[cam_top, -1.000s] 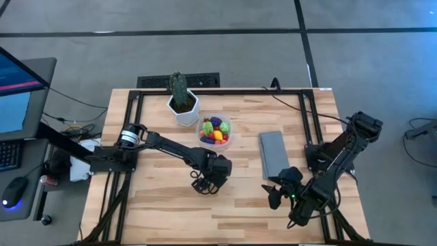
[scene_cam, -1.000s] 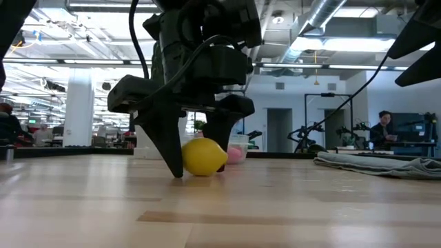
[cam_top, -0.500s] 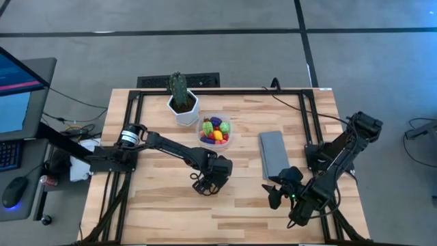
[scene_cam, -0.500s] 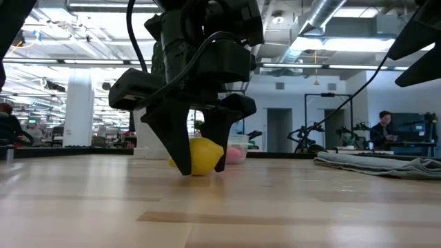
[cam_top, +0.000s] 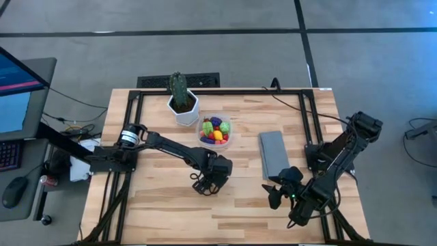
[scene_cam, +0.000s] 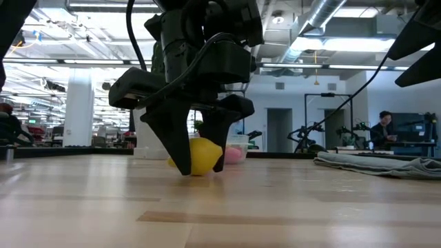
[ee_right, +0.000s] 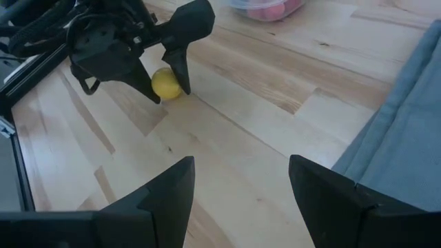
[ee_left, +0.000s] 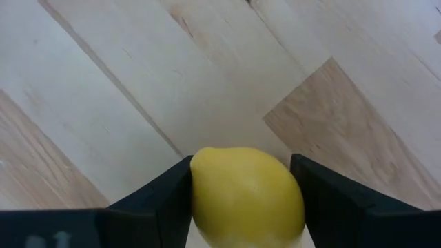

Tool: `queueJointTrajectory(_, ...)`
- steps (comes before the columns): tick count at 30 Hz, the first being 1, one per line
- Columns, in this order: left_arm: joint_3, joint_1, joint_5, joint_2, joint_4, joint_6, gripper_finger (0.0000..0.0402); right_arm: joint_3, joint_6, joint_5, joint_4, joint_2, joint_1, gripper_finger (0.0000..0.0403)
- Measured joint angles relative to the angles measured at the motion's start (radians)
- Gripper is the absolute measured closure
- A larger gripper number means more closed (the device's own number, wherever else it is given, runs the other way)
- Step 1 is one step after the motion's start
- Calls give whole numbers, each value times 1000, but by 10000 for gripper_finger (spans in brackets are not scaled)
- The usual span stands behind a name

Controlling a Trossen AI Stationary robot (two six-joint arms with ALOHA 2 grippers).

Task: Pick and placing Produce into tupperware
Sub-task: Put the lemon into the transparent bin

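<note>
A yellow toy lemon [scene_cam: 200,157] lies on the bare wood near the table's middle, and my left gripper [scene_cam: 202,169] stands over it, shut on it. From above, the left gripper [cam_top: 205,184] hides the lemon. The clear round tupperware [cam_top: 215,131] sits farther back and holds several small toys in red, yellow, green and purple. My right gripper [cam_top: 276,193] waits open near the table's right near side, touching nothing; its wrist view shows the lemon [ee_right: 165,83] between the left fingers. My left gripper pinches the lemon's two sides [ee_left: 200,186] between its fingers [ee_left: 169,196], coming from above and pointing down. The lemon's underside seems to rest on the table [scene_cam: 200,174], level with the fingertips.
A white hexagonal pot with a green cactus [cam_top: 183,102] stands left of the tupperware near the far edge. A folded grey cloth [cam_top: 273,152] lies flat to the right of the middle. Bare wood stretches along the near side.
My left gripper's fingers have drawn together around the lemon, from standing apart on either side to meeting its sides. The lemon has stayed in place on the table.
</note>
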Motion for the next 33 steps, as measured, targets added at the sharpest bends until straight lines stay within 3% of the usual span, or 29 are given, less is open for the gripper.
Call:
queueJointTrajectory(7,59,4,-3,0,-67,-9,191,0,0,0,-6,0,0,143)
queueJointTrajectory(22,336,104,-44,-1,-210,-55,191,0,0,0,-6,0,0,143)
queueJointTrajectory(33,391,203,-132,-1,-323,-78,191,0,-4,0,-15,0,0,143)
